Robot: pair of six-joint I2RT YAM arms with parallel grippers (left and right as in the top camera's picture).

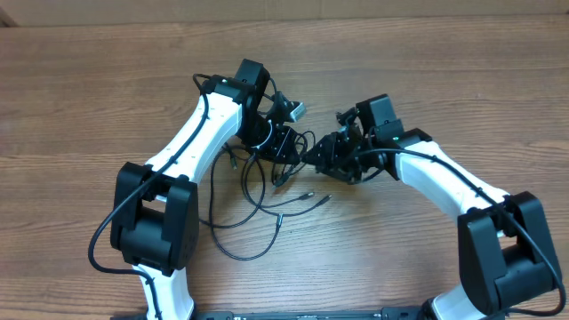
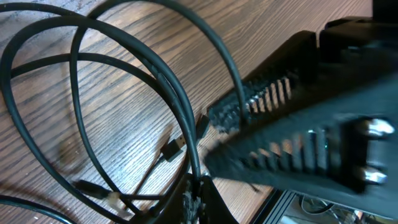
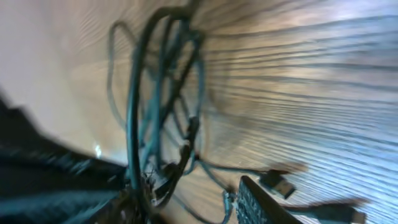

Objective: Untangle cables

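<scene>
The cables (image 1: 258, 200) are thin black cords looped together on the wooden table, with plug ends (image 1: 313, 195) lying to the right of the loops. My left gripper (image 1: 283, 147) is at the top of the bundle. In the left wrist view its jaws (image 2: 194, 196) are shut on a cable strand (image 2: 180, 106) that runs up into several loops. My right gripper (image 1: 324, 158) faces it closely from the right. In the blurred right wrist view its fingers (image 3: 186, 205) stand apart, with cable loops (image 3: 152, 93) against the left finger and a plug (image 3: 277, 182) by the right finger.
The right gripper's black body (image 2: 311, 130) fills the right side of the left wrist view, close to the left jaws. Thicker black arm wires (image 1: 111, 222) run along both arms. The table's front edge with a black rail (image 1: 311, 313) is near.
</scene>
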